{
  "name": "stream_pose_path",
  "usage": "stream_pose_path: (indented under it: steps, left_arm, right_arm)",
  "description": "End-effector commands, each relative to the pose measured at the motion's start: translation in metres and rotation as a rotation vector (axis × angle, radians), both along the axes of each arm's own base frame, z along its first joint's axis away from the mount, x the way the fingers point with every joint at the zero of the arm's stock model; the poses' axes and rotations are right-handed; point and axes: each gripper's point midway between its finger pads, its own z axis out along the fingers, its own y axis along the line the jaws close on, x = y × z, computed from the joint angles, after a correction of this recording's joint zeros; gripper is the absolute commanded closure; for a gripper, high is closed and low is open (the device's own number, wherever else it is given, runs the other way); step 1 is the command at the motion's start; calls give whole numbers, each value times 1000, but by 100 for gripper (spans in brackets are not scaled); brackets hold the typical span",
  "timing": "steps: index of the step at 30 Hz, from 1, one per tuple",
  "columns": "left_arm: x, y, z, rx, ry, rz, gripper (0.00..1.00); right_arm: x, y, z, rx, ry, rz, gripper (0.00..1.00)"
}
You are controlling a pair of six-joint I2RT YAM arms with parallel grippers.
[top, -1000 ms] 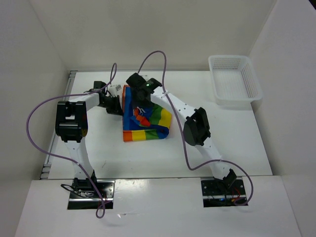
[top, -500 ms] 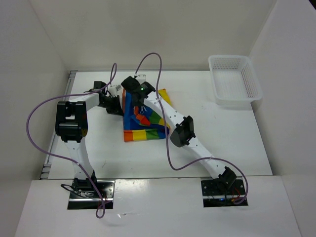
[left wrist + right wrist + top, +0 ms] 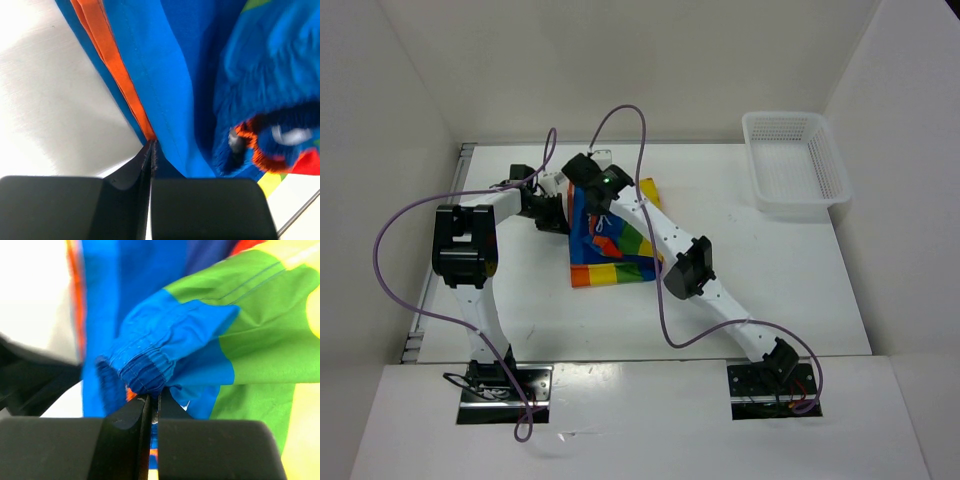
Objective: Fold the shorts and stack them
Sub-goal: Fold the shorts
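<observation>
The rainbow-striped shorts (image 3: 615, 258) lie bunched at the table's middle, with a yellow corner poking out at the back. My left gripper (image 3: 563, 218) is at their left edge. In the left wrist view it (image 3: 151, 149) is shut on the blue and orange hem of the shorts (image 3: 175, 75). My right gripper (image 3: 592, 198) reaches over the shorts from the right. In the right wrist view it (image 3: 154, 402) is shut on the gathered blue waistband of the shorts (image 3: 160, 347), with green and yellow stripes to the right.
A white mesh basket (image 3: 798, 165) stands at the back right corner of the table. White walls close in the left, back and right sides. Purple cables loop above both arms.
My right arm stretched further left over the shorts and its jaws closed onto the waistband. A yellow corner of the shorts now shows behind it. The left arm stayed put.
</observation>
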Motion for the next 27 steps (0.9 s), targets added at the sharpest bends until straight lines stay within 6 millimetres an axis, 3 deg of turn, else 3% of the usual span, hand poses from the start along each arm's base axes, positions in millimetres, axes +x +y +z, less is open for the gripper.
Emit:
stream_pose_path:
  steps: [1,8,13,17,18,21,23,27]
  left_arm:
    - [-27,4,-26,23,111,-17,100]
    - [-27,4,-26,23,111,-17,100]
    - [-27,4,-26,23,111,-17,100]
    - [-28,2,-25,15,111,-20,100]
    - [-31,2,-27,14,120,-20,100]
    - [-33,2,-25,14,119,-20,100]
    - [-33,2,-25,14,119,-20,100]
    - [-32,2,-21,15,108,-20,100]
  right_arm:
    - [-20,40,73,157,-88,117,100]
    - [-33,65,75,222,-64,198,100]
    - [-30,76,73,251,-74,222,100]
    - [-26,81,52,240,-63,221,100]
    - [-21,79,35,226,-38,216,100]
    - [-11,74,27,244,-27,199,93]
    - [-6,71,29,249,-33,191,76]
    - [-10,75,28,262,-16,220,59]
